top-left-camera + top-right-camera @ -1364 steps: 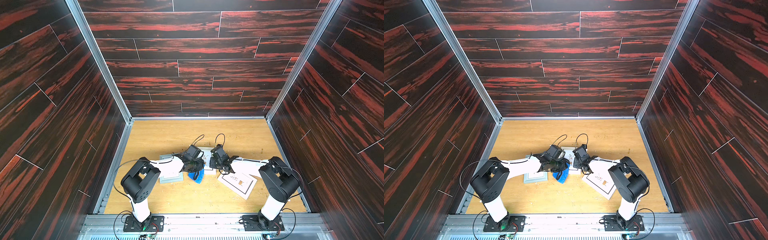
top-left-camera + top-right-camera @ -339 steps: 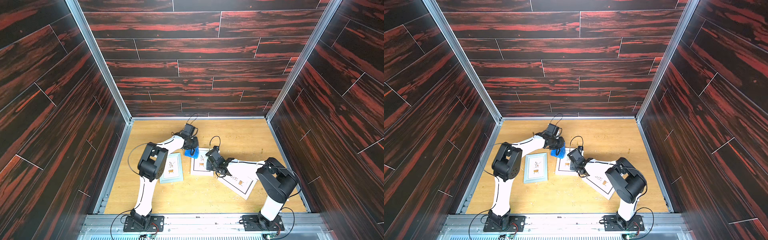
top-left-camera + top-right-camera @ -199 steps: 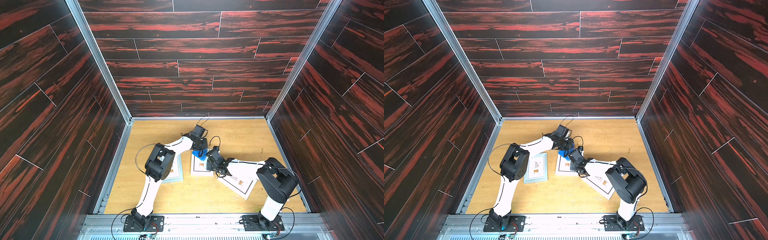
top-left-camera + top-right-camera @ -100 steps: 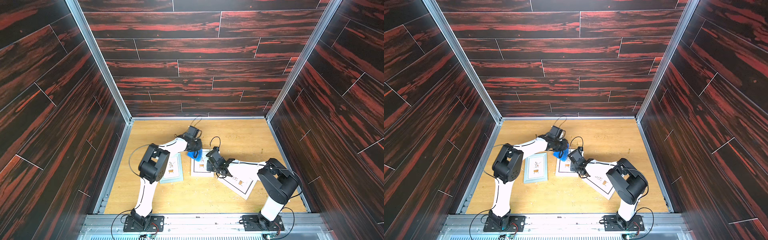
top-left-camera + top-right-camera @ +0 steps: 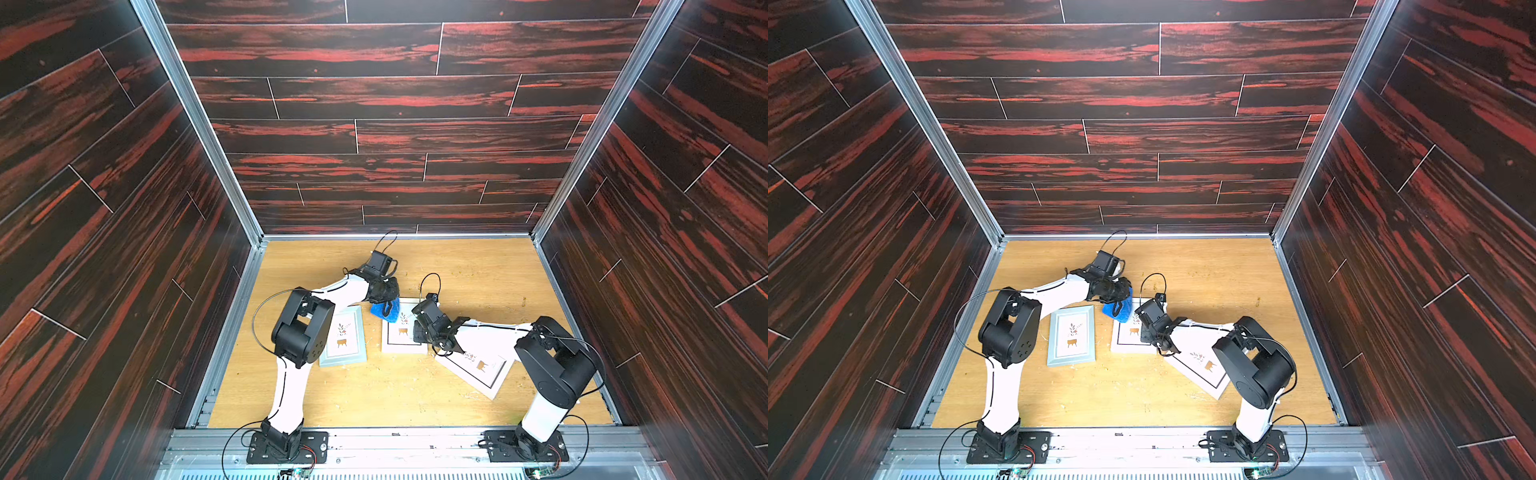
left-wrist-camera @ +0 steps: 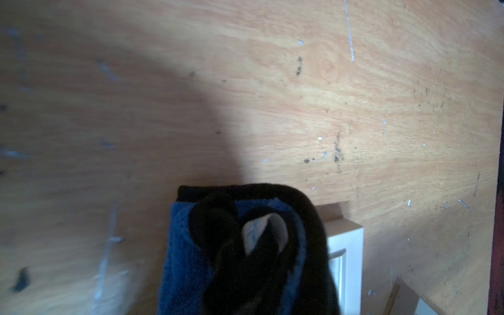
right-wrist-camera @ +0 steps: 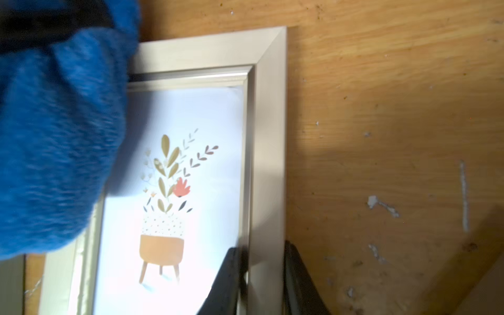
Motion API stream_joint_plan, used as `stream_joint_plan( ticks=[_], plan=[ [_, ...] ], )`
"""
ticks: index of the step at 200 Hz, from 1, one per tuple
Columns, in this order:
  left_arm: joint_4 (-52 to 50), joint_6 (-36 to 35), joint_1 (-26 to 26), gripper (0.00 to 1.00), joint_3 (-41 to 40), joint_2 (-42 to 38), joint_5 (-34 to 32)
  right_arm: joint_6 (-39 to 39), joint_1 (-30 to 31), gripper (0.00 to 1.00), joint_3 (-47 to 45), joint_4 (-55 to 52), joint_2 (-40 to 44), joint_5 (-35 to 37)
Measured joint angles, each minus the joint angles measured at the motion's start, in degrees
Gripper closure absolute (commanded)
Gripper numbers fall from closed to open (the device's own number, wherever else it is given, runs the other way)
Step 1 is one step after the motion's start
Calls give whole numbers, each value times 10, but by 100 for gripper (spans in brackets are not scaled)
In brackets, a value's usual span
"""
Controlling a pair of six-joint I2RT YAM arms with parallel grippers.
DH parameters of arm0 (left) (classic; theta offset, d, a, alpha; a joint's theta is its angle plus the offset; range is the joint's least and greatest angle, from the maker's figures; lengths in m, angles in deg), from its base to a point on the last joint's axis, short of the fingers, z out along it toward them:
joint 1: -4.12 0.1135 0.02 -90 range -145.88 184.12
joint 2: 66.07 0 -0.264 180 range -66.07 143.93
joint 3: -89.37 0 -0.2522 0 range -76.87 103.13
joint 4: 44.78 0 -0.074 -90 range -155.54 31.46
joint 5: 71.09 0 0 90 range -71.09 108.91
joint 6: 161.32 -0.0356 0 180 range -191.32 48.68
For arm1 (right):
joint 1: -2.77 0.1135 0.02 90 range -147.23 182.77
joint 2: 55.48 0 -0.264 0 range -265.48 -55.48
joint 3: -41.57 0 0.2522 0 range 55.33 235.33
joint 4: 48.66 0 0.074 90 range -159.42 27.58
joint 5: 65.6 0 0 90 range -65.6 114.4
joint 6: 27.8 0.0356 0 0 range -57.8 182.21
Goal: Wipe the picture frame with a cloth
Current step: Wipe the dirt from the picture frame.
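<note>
Scuffed wooden table (image 5: 457,266), boxed in by dark, red-streaked plank walls (image 5: 374,137). The left gripper (image 5: 384,293) is clamped tight on the bunched blue cloth (image 5: 1121,311), which sits over a far corner of the middle frame (image 5: 401,336) — fingertips buried in blurred folds. The right gripper (image 7: 262,272) pinches that frame's side rail, narrowly parted — the frame's near end is cut off in the right wrist view.

Bright blue cloth (image 7: 54,136), black-trimmed; pale champagne picture frame (image 7: 268,136); white print (image 7: 207,207) with olive leaves, red flower, orange pot; grey-blue frame (image 5: 1070,359); light wood-grain tabletop (image 5: 457,266); black wall panels (image 5: 374,95) streaked red.
</note>
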Motion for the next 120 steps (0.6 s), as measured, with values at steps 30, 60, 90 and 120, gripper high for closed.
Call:
stream_joint_plan(
  ticks=[30, 60, 90, 120],
  plan=[
    [2, -5, -52, 100, 28, 21, -6, 0, 0, 87, 0, 0, 0, 1],
    [18, -10, -32, 100, -70, -38, 10, -1, 0, 81, -3, 3, 2, 2],
    [70, -6, 47, 100, -226, -181, 0, -13, -4, 66, -9, -5, 13, -3],
    [185, 17, 56, 100, -337, -303, 12, -33, -23, 51, -16, -27, 41, -10]
  ],
)
